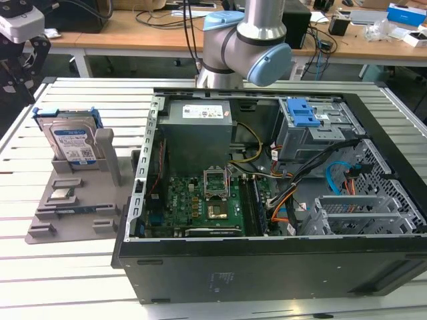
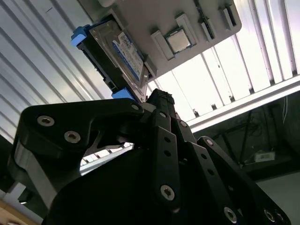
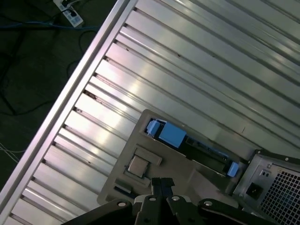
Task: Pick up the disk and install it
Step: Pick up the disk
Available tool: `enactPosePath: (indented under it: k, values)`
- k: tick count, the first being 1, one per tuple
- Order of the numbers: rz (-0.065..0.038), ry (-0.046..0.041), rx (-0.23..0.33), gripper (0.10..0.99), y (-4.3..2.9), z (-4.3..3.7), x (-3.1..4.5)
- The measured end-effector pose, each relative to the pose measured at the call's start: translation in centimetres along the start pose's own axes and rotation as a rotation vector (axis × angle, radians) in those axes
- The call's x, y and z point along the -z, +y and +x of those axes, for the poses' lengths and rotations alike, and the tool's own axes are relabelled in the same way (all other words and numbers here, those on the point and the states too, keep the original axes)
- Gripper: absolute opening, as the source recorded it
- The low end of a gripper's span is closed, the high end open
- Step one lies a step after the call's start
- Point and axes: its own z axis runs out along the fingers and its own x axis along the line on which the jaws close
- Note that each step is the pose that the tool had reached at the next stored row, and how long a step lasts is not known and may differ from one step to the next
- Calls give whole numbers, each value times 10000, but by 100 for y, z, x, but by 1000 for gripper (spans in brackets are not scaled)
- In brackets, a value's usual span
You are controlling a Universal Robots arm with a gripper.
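Hanging near the far corner of the slatted bench at the exterior view's left: the tool, fingertips pressed together in the first wrist view, gripping nothing. Sitting up and away from the disk, with open air between the two. Running past the holder in the first wrist view: the bench's edge rail, bare slats lying between, floor and cables beyond.

Standing on edge in a slot at the far end of a grey holder: the disk, framed in its blue carrier, broad labelled face upright and facing the exterior camera. Top edge running level, along the bench slats and parallel to the holder's far edge, and lying open to the air above. Looking about as tall as wide — so not telling whether the longer side is lying or standing.

Bare slats spreading behind it and toward the exterior view's left. Crowding it on the exterior view's right: a grey upright post of the holder just beside the carrier, and past that the wall of the open computer case. Lying flat on the holder nearer the camera, apart from the disk: a small silver chip. Sitting at the case's far side: a grey drive cage with a blue latch.
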Motion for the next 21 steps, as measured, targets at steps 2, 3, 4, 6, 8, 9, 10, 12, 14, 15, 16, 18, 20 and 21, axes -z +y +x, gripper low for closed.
enactPosePath:
  k: [2, 3, 4, 6, 8, 9, 10, 12, 14, 15, 16, 18, 20, 21]
  values:
    - [-6, 11, 265, 106, 0, 0, 0]
    - [-9, 16, 386, 106, 0, 0, 0]
    - [-12, 21, 489, 106, 0, 0, 0]
    - [-17, 31, 718, 106, 0, 0, 0]
    - [-22, 40, 925, 106, 0, 0, 0]
    - [-24, 45, 1035, 106, 0, 0, 0]
    - [-29, 53, 1218, 106, 0, 0, 0]
    - [-34, 64, 1458, 106, 0, 0, 0]
    - [-40, 74, 1712, 106, 0, 0, 0]
    - [-43, 79, 1816, 106, 0, 0, 0]
    - [-45, 83, 1898, 106, 0, 0, 0]
    - [-52, 97, 2220, 106, 0, 0, 0]
    - [-56, 105, 2392, 106, 0, 0, 0]
    - [-58, 108, 2482, 106, 0, 0, 0]
